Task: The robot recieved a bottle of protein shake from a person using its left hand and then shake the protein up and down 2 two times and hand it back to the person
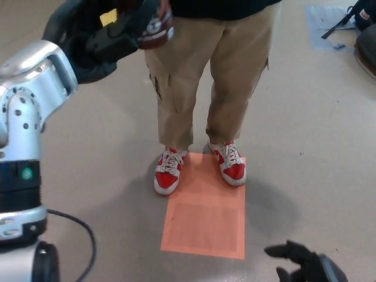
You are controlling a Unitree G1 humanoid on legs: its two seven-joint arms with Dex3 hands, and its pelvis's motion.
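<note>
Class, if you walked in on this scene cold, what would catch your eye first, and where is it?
First, the robot's left hand at upper left, clutching a protein shake bottle. Next, the person's red sneakers at centre, standing at the far edge of an orange floor mat. The right hand shows at the bottom right corner.

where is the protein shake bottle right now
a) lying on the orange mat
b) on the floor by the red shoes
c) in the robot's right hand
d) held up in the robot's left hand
d, the left hand is raised at top left with its fingers wrapped around the bottle.
</note>
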